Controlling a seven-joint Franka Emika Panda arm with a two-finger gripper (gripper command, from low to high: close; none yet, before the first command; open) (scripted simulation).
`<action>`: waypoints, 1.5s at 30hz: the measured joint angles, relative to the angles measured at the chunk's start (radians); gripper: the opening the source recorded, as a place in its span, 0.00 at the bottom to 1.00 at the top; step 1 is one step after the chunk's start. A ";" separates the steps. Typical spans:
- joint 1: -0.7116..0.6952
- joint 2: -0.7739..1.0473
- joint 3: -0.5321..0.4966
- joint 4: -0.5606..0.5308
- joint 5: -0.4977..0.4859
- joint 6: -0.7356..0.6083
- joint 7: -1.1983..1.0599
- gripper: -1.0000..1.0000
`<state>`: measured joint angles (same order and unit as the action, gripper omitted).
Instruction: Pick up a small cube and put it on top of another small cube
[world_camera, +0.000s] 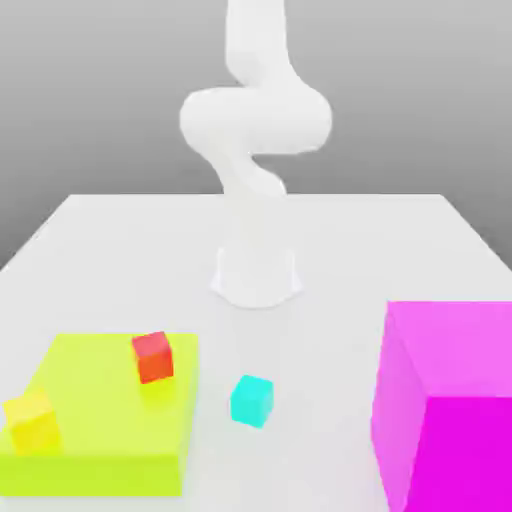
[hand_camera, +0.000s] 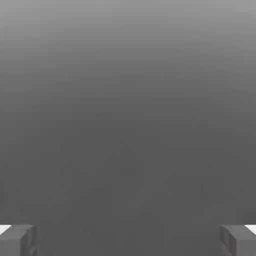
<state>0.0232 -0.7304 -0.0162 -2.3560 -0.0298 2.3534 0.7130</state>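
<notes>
Nothing of the task appears done yet. The cyan cube (world_camera: 251, 400) sits on the bare white worktop (world_camera: 330, 250), untouched, between the lime slab (world_camera: 100, 440) on the exterior view's left and the big magenta block (world_camera: 450, 410) on its right, just off the slab's edge. The red cube (world_camera: 153, 357) rests on top of the slab, near its back corner on the cyan cube's side, with nothing stacked on it. A yellow cube (world_camera: 31, 421) sits on the same slab toward the exterior view's far left, well apart from the red one.

The arm (world_camera: 255, 120) rises from its base behind the cubes. In the hand view the end effector (hand_camera: 128, 240) has its fingers (hand_camera: 17, 240) spread wide at the picture's two corners, with nothing between them, only grey background.

So all of the work is still ahead, as I judge it: reaching down to the cyan cube, closing on it, lifting it, carrying it over the slab and setting it squarely on the red cube.
</notes>
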 joint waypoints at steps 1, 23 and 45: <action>0.010 0.030 -0.008 -0.024 -0.012 0.023 -0.038 0.50; 0.200 0.641 -0.242 -0.516 -0.057 0.495 -0.964 0.50; 0.086 0.835 -0.085 -0.542 0.109 0.646 -1.176 0.00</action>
<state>0.1094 0.1041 -0.1014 -2.8976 0.0795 2.9992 -0.4626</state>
